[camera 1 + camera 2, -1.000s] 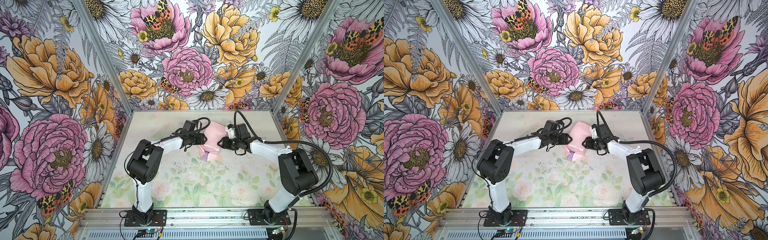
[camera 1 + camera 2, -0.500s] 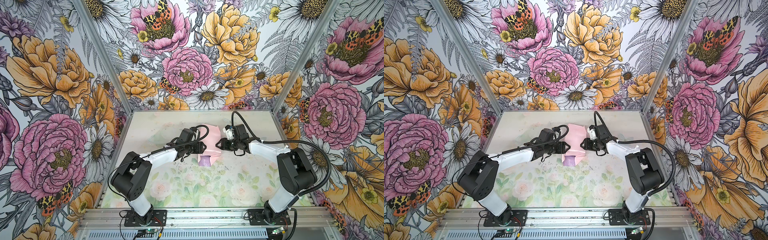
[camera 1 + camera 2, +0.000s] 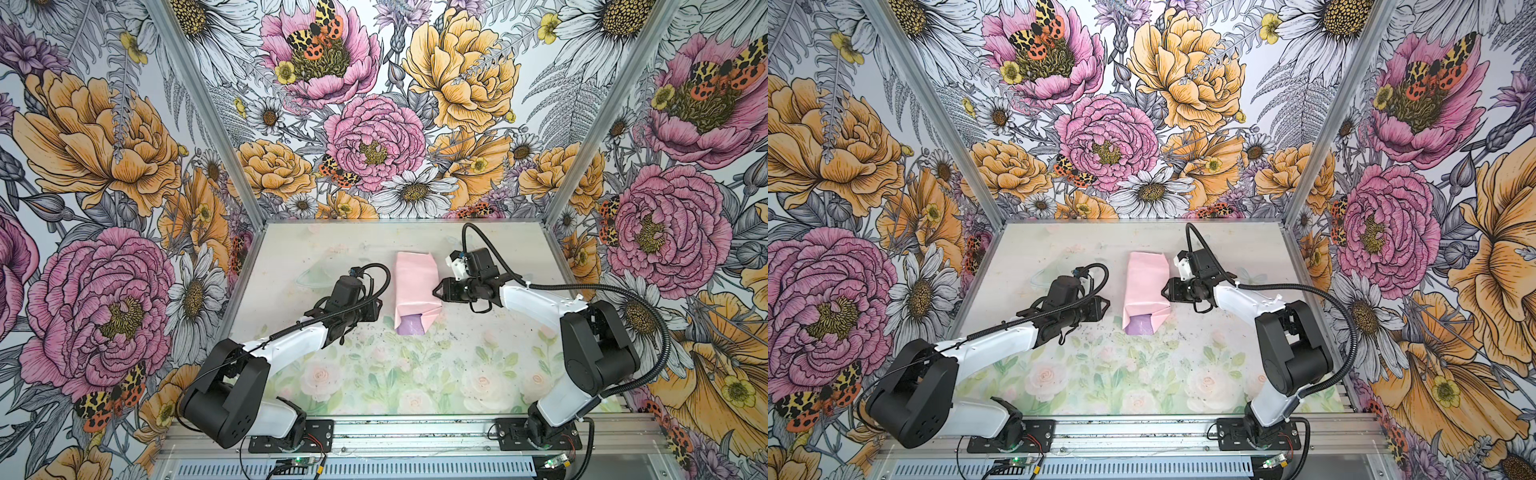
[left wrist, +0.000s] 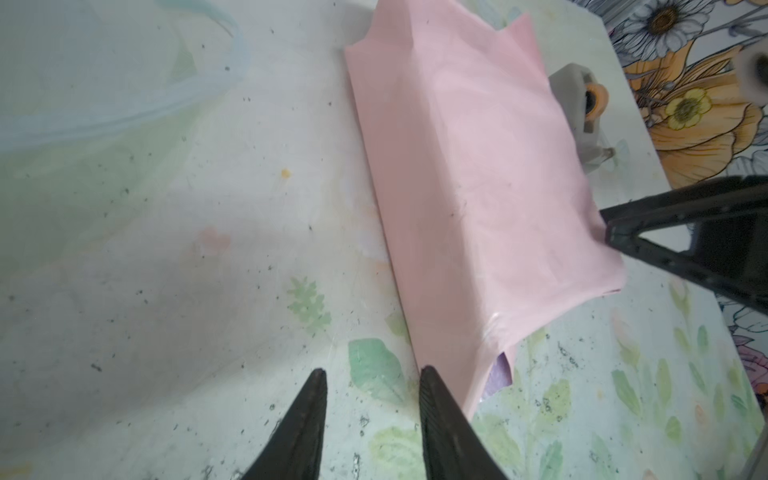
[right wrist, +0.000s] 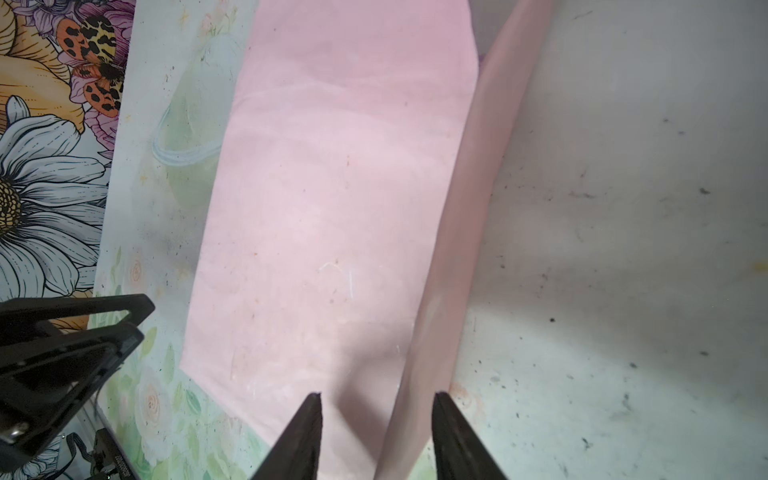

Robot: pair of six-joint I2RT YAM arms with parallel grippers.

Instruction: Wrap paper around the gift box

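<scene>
Around the middle of the bench (image 3: pixel 316 257), a bit toward its back edge, sits the paper (image 3: pixel 415 286), already folded over into one long pale pink sleeve. The gift box isn't visible anywhere. I'm guessing it's inside that sleeve, but I can't actually see it.

So the main wrap across looks done to me. What's left is both ends. The end facing the front edge gapes, with the lilac face showing inside and a loose flap creased across one corner. The back end looks open and ragged too. Can't tell if the seam is taped, though a grey tape dispenser (image 4: pixel 577 112) sits just beside the parcel's right side.

The left gripper (image 4: pixel 370 372) is off the paper, just beside the parcel's near left corner, jaws parted with nothing between them. The right gripper (image 5: pixel 376 397) is at the right long edge, jaws parted and straddling the folded side, not visibly pinching it.

The paper looks thin and creased, puffy rather than tight.
</scene>
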